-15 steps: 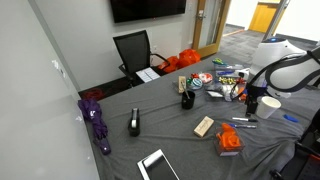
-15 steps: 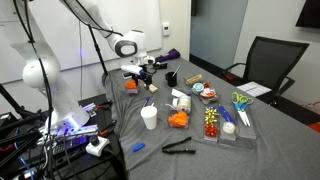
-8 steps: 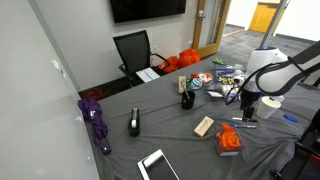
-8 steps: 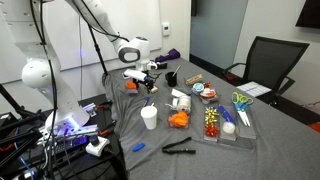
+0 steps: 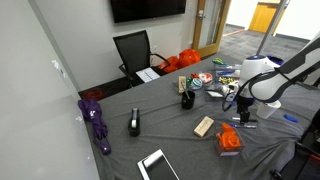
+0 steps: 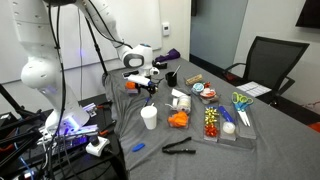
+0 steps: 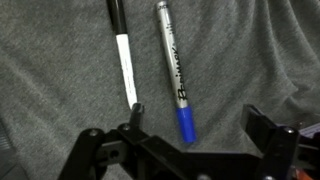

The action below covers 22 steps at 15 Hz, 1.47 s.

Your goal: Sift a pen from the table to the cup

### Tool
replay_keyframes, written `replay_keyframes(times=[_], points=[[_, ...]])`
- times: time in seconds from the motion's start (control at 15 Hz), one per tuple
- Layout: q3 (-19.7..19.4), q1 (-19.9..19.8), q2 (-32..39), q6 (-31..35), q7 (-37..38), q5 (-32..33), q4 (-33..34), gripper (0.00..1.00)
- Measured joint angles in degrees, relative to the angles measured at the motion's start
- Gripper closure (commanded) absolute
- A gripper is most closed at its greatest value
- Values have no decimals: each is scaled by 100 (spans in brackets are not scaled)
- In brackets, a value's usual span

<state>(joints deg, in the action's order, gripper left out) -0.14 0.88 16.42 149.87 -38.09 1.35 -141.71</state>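
Observation:
In the wrist view a silver marker with a blue cap (image 7: 174, 70) and a white pen with a black cap (image 7: 122, 55) lie side by side on the grey cloth. My gripper (image 7: 197, 128) is open just above them, with the marker's blue cap between its fingers and nothing held. In both exterior views the gripper (image 5: 243, 108) (image 6: 143, 88) hangs low over the table. The small black cup (image 5: 187, 98) (image 6: 171, 77), with a light grey pen sticking out of it, stands apart from the gripper.
A white paper cup (image 6: 149, 118), an orange object (image 6: 179, 120) and a tray of small items (image 6: 222, 120) are near the gripper. A wooden block (image 5: 204, 126), a tablet (image 5: 157, 165), a purple umbrella (image 5: 96, 120) and an office chair (image 5: 133, 50) are farther off.
The arm has come down toward the two pens on the cloth. The gripper stays open and the pens have not moved.

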Motion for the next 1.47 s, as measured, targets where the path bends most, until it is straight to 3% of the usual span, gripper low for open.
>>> replay_keyframes(times=[0.6,0.87,0.93,1.07,1.13,1.33,1.47], points=[[30,-9,394,157,375,366,141,0],[102,-9,437,261,561,469,140,37],[122,-9,457,301,609,489,140,40],[162,-9,510,362,710,518,140,40],[181,-9,526,374,760,527,140,34],[224,-9,546,397,913,593,141,28],[234,-8,555,412,1003,641,141,38]])
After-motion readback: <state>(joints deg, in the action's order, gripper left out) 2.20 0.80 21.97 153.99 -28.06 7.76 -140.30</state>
